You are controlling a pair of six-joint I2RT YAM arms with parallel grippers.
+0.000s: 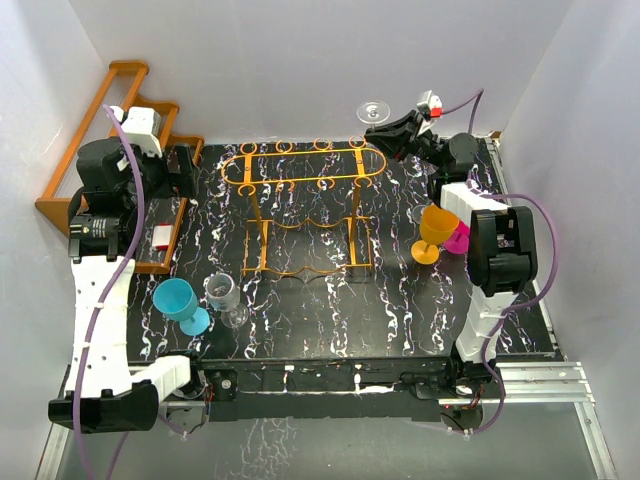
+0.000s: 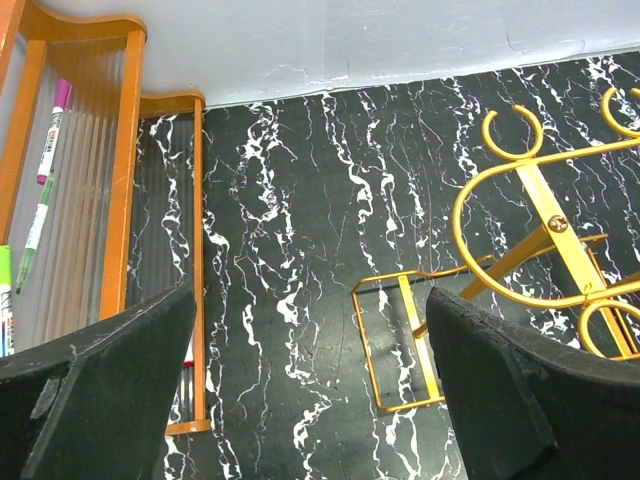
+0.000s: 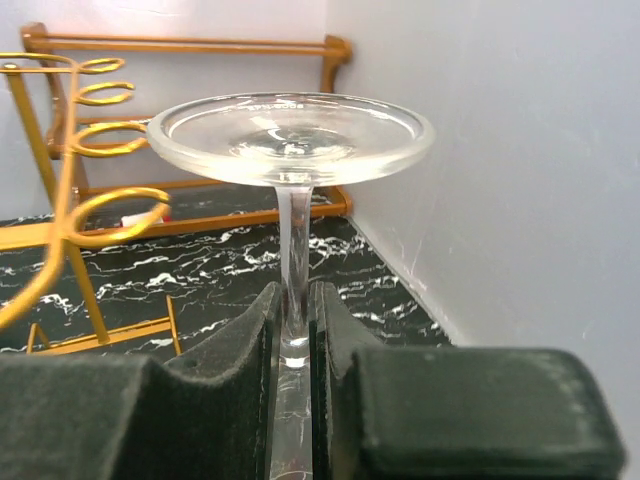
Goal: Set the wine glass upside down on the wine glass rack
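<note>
A clear wine glass [image 3: 290,135] is held foot upward, its stem pinched between the pads of my shut right gripper [image 3: 295,310]; its bowl is hidden below the fingers. From above, the glass's round foot [image 1: 373,110] shows near the back wall, just past the right gripper [image 1: 384,132], which is off the back right end of the wine glass rack [image 1: 300,210]. The rack's gold loops [image 3: 95,150] lie to the left of the glass. My left gripper [image 1: 190,170] hangs open left of the rack with nothing between its fingers [image 2: 100,390], over bare table beside the rack's leg frame [image 2: 410,340].
A brown wooden stepped rack [image 1: 110,150] with markers [image 2: 45,170] fills the back left. A teal glass [image 1: 180,303] and a grey clear glass [image 1: 222,295] stand front left. An orange glass [image 1: 433,232] and a pink one [image 1: 458,237] stand by the right arm. White walls enclose the table.
</note>
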